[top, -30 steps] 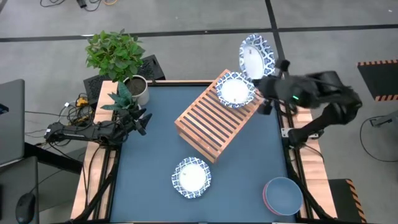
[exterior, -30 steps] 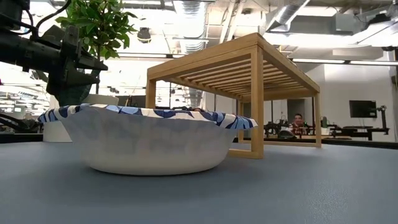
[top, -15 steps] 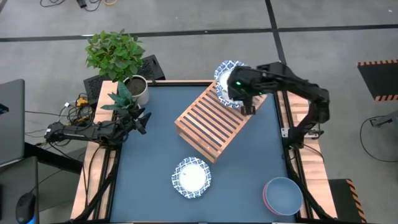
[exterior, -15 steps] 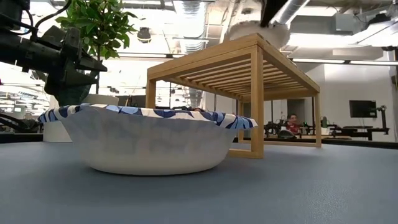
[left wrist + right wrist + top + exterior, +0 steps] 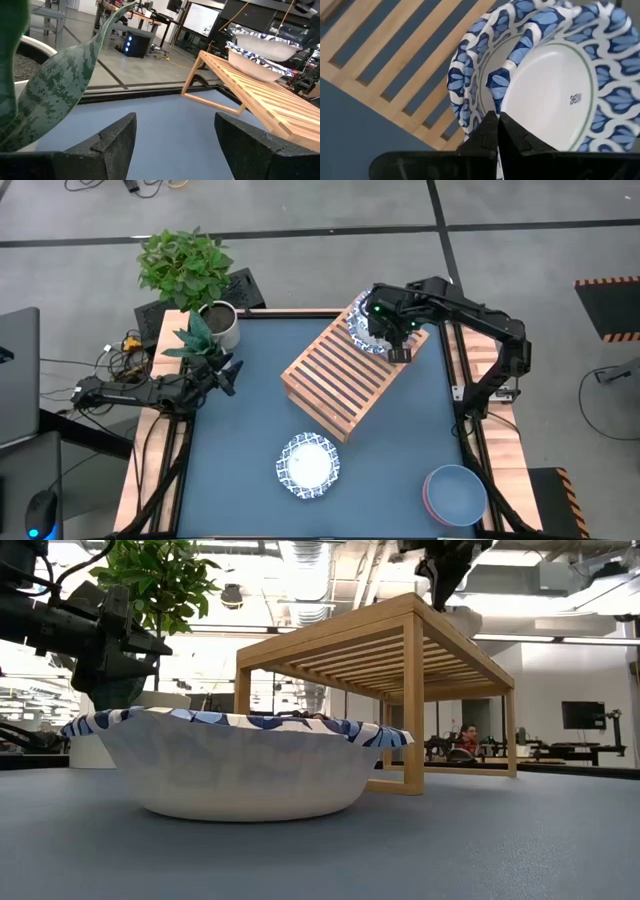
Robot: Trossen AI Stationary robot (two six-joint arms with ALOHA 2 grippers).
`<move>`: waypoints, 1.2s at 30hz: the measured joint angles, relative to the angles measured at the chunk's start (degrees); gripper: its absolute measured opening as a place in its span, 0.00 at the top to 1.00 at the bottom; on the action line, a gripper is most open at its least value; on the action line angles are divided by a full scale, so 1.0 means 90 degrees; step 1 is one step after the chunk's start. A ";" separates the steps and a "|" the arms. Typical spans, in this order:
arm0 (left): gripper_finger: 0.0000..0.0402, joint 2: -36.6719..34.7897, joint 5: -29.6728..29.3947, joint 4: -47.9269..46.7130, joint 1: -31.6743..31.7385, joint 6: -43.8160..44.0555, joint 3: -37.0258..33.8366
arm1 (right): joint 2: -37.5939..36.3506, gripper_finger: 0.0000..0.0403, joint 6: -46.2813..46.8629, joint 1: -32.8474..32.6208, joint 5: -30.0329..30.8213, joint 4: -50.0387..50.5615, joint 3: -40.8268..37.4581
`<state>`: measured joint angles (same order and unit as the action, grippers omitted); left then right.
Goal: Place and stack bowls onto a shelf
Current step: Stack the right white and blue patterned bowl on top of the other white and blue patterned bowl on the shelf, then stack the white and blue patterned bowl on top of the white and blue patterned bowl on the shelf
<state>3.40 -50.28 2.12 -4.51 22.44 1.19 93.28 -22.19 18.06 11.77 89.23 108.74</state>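
A second patterned bowl (image 5: 555, 95) is pinched by the right gripper (image 5: 495, 132) over the bowl (image 5: 470, 85) on the shelf (image 5: 345, 375). Left to be shelved: one patterned bowl (image 5: 309, 466) and the blue bowl (image 5: 455, 493) nearer the table's front than the shelf.

Count of items visible:

- Patterned bowls: three. One (image 5: 309, 466) is seen at lower centre of the high view; two are overlapping, upper (image 5: 555, 95) held above lower (image 5: 470, 82), in the right wrist view.
- Plain bowls: a stack (image 5: 455, 494) at lower right; blue on top, a pink-red rim beneath.
- Shelf (image 5: 345, 375): one.
- Potted plants: two, upper left (image 5: 185, 265) (image 5: 200, 345).
- Arms: two.
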 joint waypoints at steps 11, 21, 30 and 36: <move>0.37 -0.0001 -0.0009 -0.0001 0.0001 -0.0030 0.0000 | 0.0007 0.94 -0.0026 0.0002 -0.0158 -0.0260 -0.0563; 0.37 0.0000 -0.0010 -0.0001 0.0001 -0.0027 0.0000 | 0.0007 0.75 0.0321 0.0010 -0.0160 -0.0525 -0.0563; 0.37 -0.0001 -0.0007 -0.0001 0.0000 0.0030 0.0000 | 0.0007 0.53 0.0690 -0.0223 -0.0243 -0.0562 -0.0169; 0.37 -0.0002 -0.0007 -0.0001 0.0002 0.0077 0.0000 | -0.0008 0.48 0.1190 -0.1026 -0.1518 -0.1261 0.0246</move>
<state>3.38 -50.35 2.11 -4.49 23.14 1.19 93.21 -11.47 8.83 -1.89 77.88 110.96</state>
